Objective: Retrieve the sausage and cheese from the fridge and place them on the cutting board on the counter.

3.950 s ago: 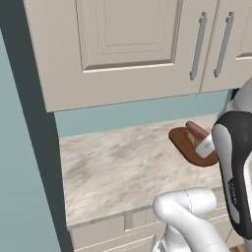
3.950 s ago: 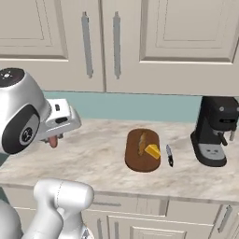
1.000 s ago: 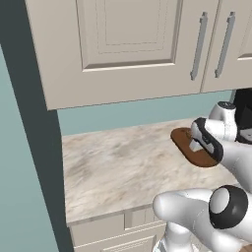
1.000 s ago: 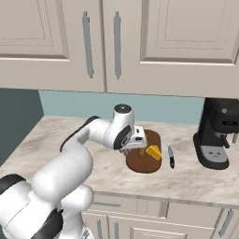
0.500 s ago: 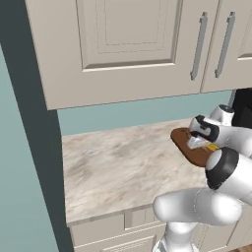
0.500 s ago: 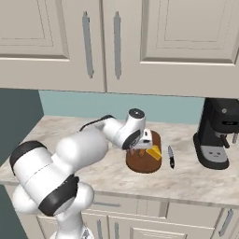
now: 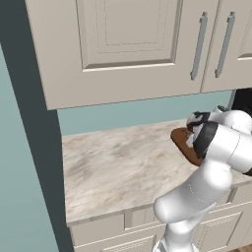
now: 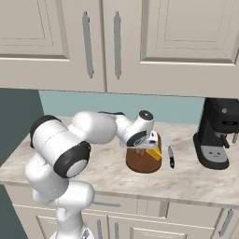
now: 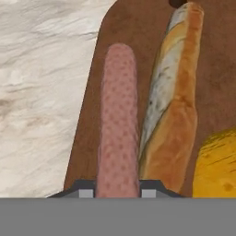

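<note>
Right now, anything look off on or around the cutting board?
Nothing stands out. The sausage lies along the cutting board beside a baguette, the cheese next to that. The gripper, jaws shut on the sausage, has not let go yet.

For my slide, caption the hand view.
Gripper shut on the sausage over the cutting board, beside a baguette and the cheese.
</note>
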Available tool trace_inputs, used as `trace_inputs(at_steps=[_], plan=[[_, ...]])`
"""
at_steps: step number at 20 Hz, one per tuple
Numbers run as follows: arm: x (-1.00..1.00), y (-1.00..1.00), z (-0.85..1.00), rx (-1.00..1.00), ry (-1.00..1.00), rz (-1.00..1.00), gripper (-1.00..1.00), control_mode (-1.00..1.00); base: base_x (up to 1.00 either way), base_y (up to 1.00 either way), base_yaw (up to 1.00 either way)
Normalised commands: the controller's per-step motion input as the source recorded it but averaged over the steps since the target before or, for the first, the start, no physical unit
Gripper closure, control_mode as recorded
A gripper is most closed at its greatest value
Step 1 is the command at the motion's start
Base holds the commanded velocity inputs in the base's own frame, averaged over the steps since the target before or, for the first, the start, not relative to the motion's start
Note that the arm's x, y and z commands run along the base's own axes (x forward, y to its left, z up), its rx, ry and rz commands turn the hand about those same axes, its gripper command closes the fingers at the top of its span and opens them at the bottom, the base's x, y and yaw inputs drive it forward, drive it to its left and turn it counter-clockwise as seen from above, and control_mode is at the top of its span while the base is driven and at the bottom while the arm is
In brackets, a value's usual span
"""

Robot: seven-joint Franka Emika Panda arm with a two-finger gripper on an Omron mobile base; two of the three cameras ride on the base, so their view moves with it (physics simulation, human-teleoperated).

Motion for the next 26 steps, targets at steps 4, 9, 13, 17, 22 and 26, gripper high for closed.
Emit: trace_inputs(at_steps=[4,9,13,17,22,26], plan=[[0.10,-0.12,-0.27,0.00,0.00,0.00,-1.00,-1.00,0.00,0.00,0.00],[0.00,0.00,-0.09,0.09,-0.01,0.00,-1.00,-1.00,0.00,0.00,0.00],[-0.06,0.05,0.00,0.10,-0.10,0.05,-1.00,-1.00,0.00,0.00,0.00],[-0.31,0.29,0.06,0.05,-0.13,0.08,-1.00,-1.00,0.00,0.00,0.00],[-0.43,0.53,0.46,0.01,-0.19,0.08,-1.00,-1.00,0.00,0.00,0.00],[-0.46,0.37,0.75,-0.01,-0.17,0.04,-1.00,-1.00,0.00,0.00,0.00]])
